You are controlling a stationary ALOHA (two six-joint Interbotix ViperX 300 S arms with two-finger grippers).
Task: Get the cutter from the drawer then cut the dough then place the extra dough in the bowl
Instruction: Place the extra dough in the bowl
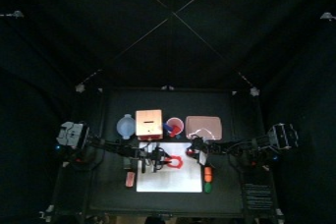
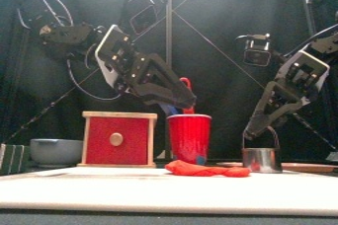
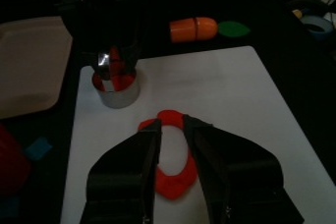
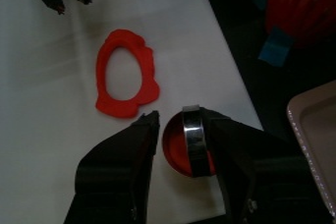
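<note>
A red dough ring [image 1: 163, 160] [image 2: 209, 170] [image 4: 129, 71] lies on the white cutting board [image 1: 178, 194] [image 3: 223, 90]. My left gripper [image 1: 155, 154] [image 2: 183, 101] [image 3: 178, 130] hangs open above the board, and the dough ring [image 3: 155, 123] shows between its jaws. The right gripper [image 1: 197, 151] [image 2: 259, 135] [image 4: 175, 120] is shut on the round metal cutter [image 2: 262, 159] [image 3: 116, 83] [image 4: 192, 145], which stands on the board beside the ring. A red disc of dough sits inside the cutter.
Along the back stand the blue-grey bowl [image 1: 126, 125] [image 2: 55, 150], the wooden box [image 1: 148, 122] with its red drawer front [image 2: 119, 138], the red cup [image 1: 174, 125] [image 2: 189, 135] and the pink tray [image 1: 203, 127]. An orange and green toy [image 1: 210, 177] [image 3: 197, 28] lies right of the board.
</note>
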